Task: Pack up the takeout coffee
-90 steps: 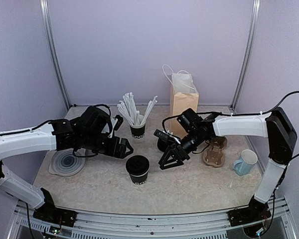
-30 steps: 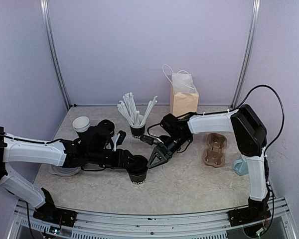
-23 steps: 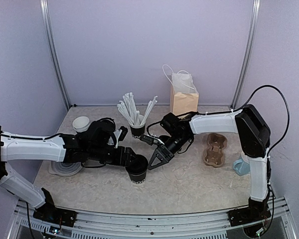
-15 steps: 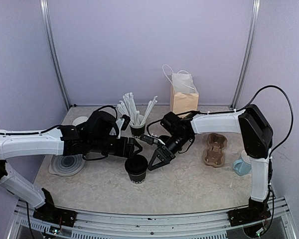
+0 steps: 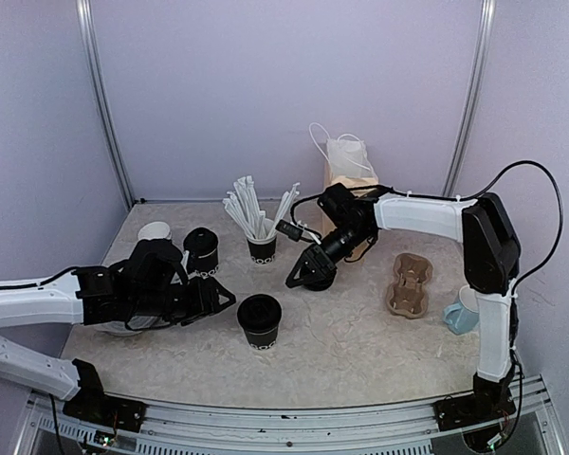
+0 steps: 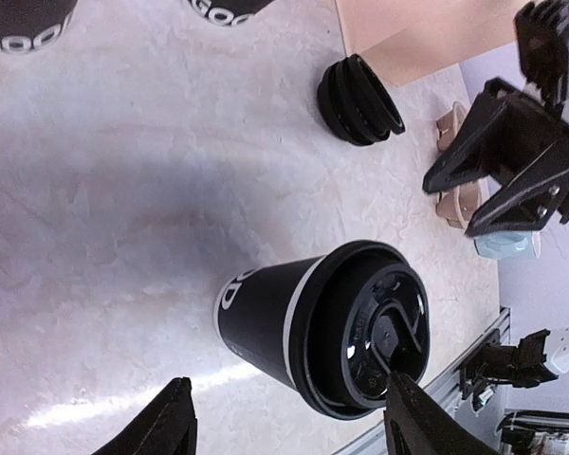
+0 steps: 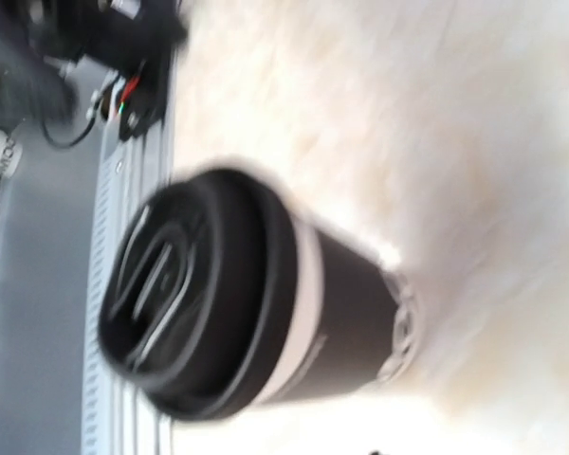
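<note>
Marbled tabletop (image 5: 379, 351) carries the left gripper (image 5: 218, 303), spread and empty, at 9 o'clock of the coffee cup (image 5: 261, 324) near the 6 o'clock edge, and the right gripper (image 5: 300, 276), parted and empty, at its 1 o'clock. Light, easily dented paper probably wants a gentle hold at mid-wall, below the lid (image 6: 375, 327). The left wrist view shows that lid seated, while only the overhead view takes in the whole bag (image 5: 349, 199).

I read the small black paper cup (image 5: 261, 327) as matt card with a white printed band, and its black plastic lid (image 6: 375, 327) has a soft sheen. The beige marbled tabletop (image 5: 360, 351) looks smooth and slightly glossy to me. The tan paper bag (image 5: 349, 197) is matt, the brown moulded-pulp cup carrier (image 5: 408, 284) rough, the pale blue mug (image 5: 467, 311) glazed and shiny.
</note>
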Tool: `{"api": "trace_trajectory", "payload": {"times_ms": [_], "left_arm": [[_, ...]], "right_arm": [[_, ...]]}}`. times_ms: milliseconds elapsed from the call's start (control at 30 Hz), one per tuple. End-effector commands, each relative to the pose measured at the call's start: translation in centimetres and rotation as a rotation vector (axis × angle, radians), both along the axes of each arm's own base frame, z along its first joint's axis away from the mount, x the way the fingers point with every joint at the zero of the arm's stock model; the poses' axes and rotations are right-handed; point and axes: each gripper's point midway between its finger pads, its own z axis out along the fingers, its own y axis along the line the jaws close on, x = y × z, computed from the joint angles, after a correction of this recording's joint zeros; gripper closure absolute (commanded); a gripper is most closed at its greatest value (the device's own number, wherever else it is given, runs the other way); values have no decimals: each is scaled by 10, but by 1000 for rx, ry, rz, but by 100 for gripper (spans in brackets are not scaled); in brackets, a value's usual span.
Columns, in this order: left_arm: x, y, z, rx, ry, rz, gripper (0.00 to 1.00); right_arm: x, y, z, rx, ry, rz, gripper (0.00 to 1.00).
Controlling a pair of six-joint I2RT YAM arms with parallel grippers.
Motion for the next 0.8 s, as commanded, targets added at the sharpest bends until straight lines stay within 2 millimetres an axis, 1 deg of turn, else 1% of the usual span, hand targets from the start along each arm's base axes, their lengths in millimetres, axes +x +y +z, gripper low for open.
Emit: {"api": "trace_trajectory", "payload": {"times_ms": [0,100,233,267,367,400,500,667,767], "left_arm": [[-15,-20,-3,-169,93,-11,33],[-16,-24,-6,-197,103,-12,31],[-12,-33,-7,-211,97,-33,31],[-10,-35,-10,-212,100,-39,32],[-6,-42,-12,-229,98,-62,34],[-3,-43,-16,-226,101,-65,35],[4,-45,-19,-219,92,-72,37],[16,-46,-17,-196,48,-92,38],[21,-51,-18,-183,39,-124,38]], "right_arm": [[7,15,-5,22,65,16,61],[4,22,-5,57,115,45,58],[-10,28,-7,67,144,81,57],[-14,28,-8,64,148,87,57],[-27,27,-9,69,157,109,56],[-32,25,-9,71,162,116,56],[-45,22,-9,72,166,132,56],[-62,17,-11,67,166,149,57],[-70,16,-11,61,160,160,57]]}}
